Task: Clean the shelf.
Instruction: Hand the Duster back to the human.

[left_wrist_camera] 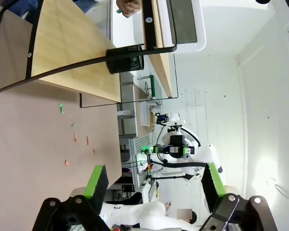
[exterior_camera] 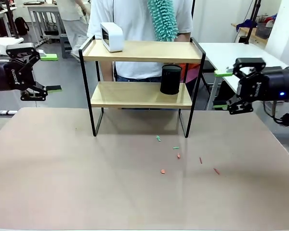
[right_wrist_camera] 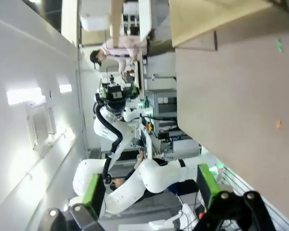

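Observation:
The shelf (exterior_camera: 139, 94), two light wooden boards in a thin black frame, stands at the far middle of the brown table (exterior_camera: 86, 183). A white box-like device (exterior_camera: 112, 36) sits on its top board, a black cylinder (exterior_camera: 171, 79) on the lower one. The left wrist view sees the shelf (left_wrist_camera: 72, 43) rolled sideways, with the cylinder (left_wrist_camera: 124, 59). My left gripper (exterior_camera: 49, 73) hangs open off the table's left side, well clear of the shelf. My right gripper (exterior_camera: 223, 90) is open too, level with the lower board just right of the frame. Both wrist views show spread green-padded fingers (left_wrist_camera: 97, 181) (right_wrist_camera: 208, 185) holding nothing.
A person in a white shirt stands behind the shelf holding a teal fluffy duster (exterior_camera: 163, 18). Small orange and green scraps (exterior_camera: 163, 171) lie scattered on the table in front of the shelf's right legs. A white table (exterior_camera: 231, 55) stands at the far right.

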Available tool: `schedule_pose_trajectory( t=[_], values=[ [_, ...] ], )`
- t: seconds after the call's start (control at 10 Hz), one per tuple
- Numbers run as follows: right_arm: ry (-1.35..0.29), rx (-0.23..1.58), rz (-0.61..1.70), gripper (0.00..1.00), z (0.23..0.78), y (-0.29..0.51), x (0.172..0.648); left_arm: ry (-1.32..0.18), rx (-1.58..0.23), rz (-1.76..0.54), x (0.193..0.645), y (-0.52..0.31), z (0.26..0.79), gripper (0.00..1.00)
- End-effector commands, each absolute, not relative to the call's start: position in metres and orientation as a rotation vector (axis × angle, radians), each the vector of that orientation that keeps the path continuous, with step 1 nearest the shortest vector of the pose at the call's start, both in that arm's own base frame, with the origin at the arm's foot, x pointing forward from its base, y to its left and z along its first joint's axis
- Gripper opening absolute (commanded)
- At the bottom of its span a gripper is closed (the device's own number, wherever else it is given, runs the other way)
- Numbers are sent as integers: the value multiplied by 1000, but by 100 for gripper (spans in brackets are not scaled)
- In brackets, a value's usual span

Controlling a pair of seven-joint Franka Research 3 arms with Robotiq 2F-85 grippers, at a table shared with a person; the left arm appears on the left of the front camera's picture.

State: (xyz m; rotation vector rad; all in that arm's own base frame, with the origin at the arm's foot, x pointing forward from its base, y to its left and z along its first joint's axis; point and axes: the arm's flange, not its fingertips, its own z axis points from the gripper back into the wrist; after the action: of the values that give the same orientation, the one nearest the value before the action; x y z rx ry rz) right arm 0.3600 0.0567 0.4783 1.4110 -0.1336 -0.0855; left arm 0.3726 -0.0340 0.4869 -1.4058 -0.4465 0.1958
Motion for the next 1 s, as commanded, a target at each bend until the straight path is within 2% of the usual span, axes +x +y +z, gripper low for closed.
schedule_pose_trajectory(
  t=[0.0,0.9],
  values=[
    [-150,1417,-93,100,488,48,358,-432,-1412,189,370,-34,488,100],
    [-150,1417,-93,100,488,48,358,-432,-1412,189,370,-34,488,100]
  ],
)
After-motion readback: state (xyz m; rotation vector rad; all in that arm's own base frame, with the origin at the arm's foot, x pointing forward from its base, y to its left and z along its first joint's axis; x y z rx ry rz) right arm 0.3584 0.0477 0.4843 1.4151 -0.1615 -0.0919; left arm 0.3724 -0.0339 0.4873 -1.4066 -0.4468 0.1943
